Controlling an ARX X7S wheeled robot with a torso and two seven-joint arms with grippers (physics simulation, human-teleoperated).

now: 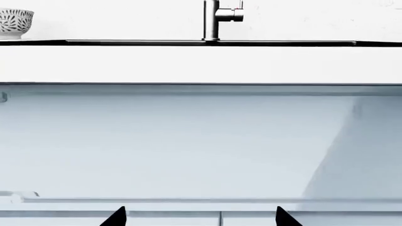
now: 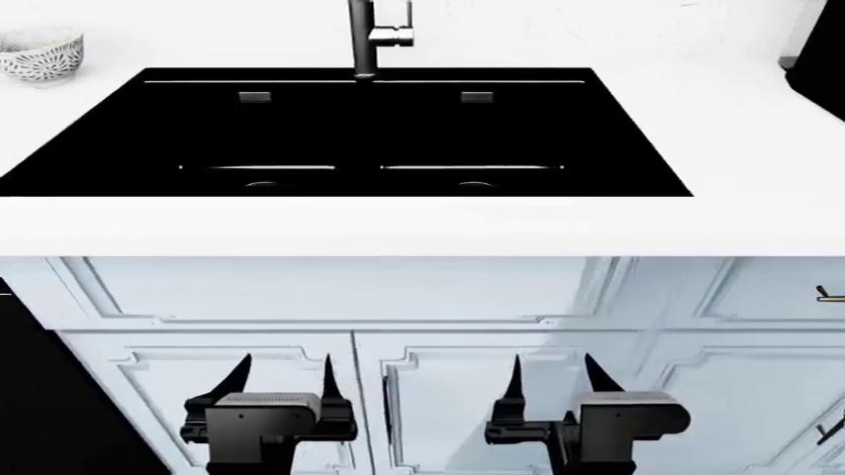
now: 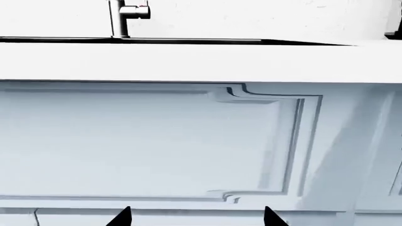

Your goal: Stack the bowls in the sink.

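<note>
Left gripper (image 2: 281, 381) low before cabinet doors (image 2: 396, 396), fingers spread, holding nothing. Right gripper (image 2: 551, 379) same: spread, empty.

Patterned bowl (image 2: 42, 52) on counter (image 2: 739, 129), far beyond and outward of left fingers, well apart from sink (image 2: 346, 134). Plain bowl not visible in any view.

Risks, judged:
- Rising straight up: fingertips catching counter edge overhead.
- Long reach to bowl near view edge: poor sight, rim pinch slipping, bowl tipping.
- Swinging across basin: clipping faucet (image 2: 371, 38).
- Second bowl unlocated: stacking stalls.
</note>
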